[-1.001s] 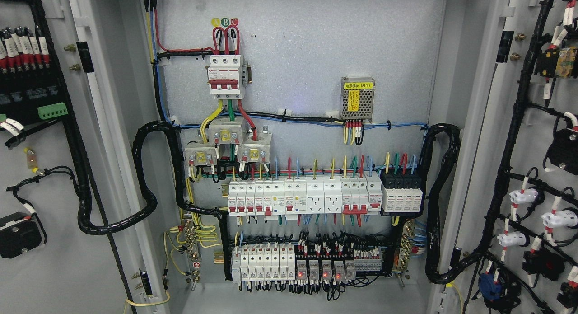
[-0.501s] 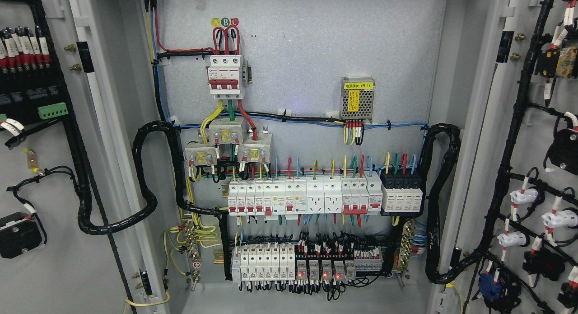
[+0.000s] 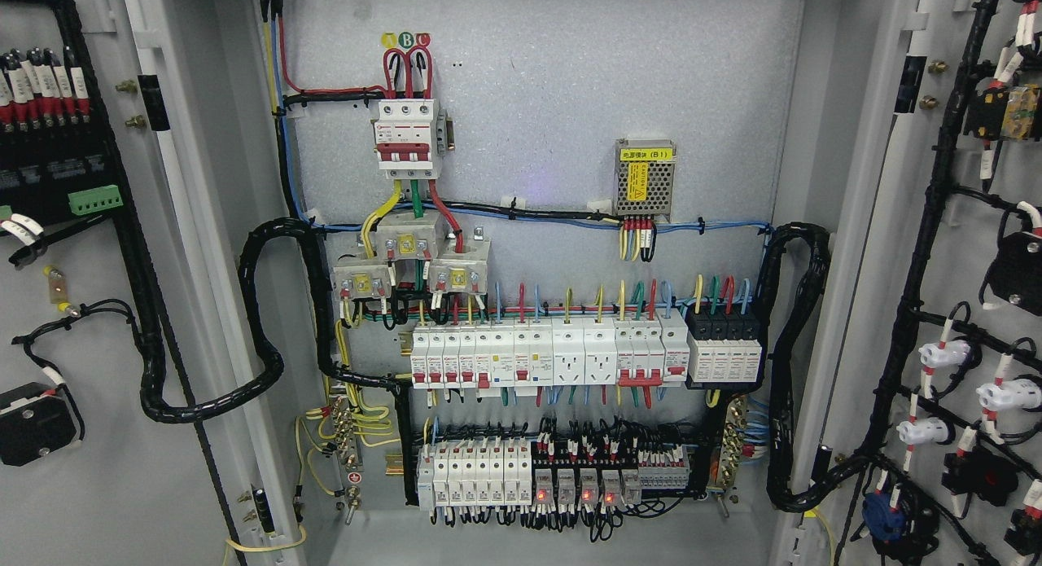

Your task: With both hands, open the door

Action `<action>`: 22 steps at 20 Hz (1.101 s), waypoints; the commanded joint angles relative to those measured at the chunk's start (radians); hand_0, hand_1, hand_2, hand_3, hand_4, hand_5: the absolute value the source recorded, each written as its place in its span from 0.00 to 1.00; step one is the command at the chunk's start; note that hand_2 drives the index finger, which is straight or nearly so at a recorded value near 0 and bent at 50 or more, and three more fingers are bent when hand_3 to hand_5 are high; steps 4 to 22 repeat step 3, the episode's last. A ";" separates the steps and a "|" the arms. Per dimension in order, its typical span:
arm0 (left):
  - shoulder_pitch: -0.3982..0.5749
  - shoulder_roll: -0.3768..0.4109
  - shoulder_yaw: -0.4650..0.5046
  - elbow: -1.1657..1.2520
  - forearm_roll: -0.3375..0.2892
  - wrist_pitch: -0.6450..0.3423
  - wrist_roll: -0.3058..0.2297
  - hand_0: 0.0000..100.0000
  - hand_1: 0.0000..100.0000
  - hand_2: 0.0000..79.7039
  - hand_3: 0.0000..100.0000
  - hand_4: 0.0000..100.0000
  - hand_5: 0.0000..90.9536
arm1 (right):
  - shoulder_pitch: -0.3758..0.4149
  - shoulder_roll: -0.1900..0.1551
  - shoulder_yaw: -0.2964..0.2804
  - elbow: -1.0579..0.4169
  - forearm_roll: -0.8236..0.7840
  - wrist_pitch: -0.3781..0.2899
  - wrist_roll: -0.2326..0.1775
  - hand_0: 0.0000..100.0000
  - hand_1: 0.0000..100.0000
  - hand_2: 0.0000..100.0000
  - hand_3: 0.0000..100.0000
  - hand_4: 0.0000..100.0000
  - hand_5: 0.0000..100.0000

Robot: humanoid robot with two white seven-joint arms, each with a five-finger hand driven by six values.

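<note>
You see cabinet wide open: left door (image 3: 81, 501) swung out at left edge, right door (image 3: 879, 265) swung out at right edge, inner faces with wiring toward you. Between them, back panel (image 3: 570, 85) carries breaker rows (image 3: 549, 353), red main breaker (image 3: 407, 138), black cable looms (image 3: 269, 338). Neither hand in view, so their state cannot be told.

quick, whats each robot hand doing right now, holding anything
Left robot hand: not in view, so its state cannot be told.
Right robot hand: not in view either.
Both cabinet doors, left door and right door, already stand open.
</note>
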 commanded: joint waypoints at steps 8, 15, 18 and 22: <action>0.004 -0.009 0.017 0.004 0.001 0.001 -0.002 0.29 0.00 0.04 0.03 0.03 0.00 | 0.000 0.008 0.013 0.014 0.000 0.002 0.000 0.22 0.00 0.00 0.00 0.00 0.00; 0.004 -0.009 0.017 0.004 0.001 0.001 -0.002 0.29 0.00 0.04 0.03 0.03 0.00 | 0.000 0.008 0.013 0.014 0.000 0.002 0.000 0.22 0.00 0.00 0.00 0.00 0.00; 0.004 -0.009 0.017 0.004 0.001 0.001 -0.002 0.29 0.00 0.04 0.03 0.03 0.00 | 0.000 0.008 0.013 0.014 0.000 0.002 0.000 0.22 0.00 0.00 0.00 0.00 0.00; 0.004 -0.009 0.017 0.004 0.001 0.001 -0.002 0.29 0.00 0.04 0.03 0.03 0.00 | 0.000 0.008 0.013 0.014 0.000 0.002 0.000 0.22 0.00 0.00 0.00 0.00 0.00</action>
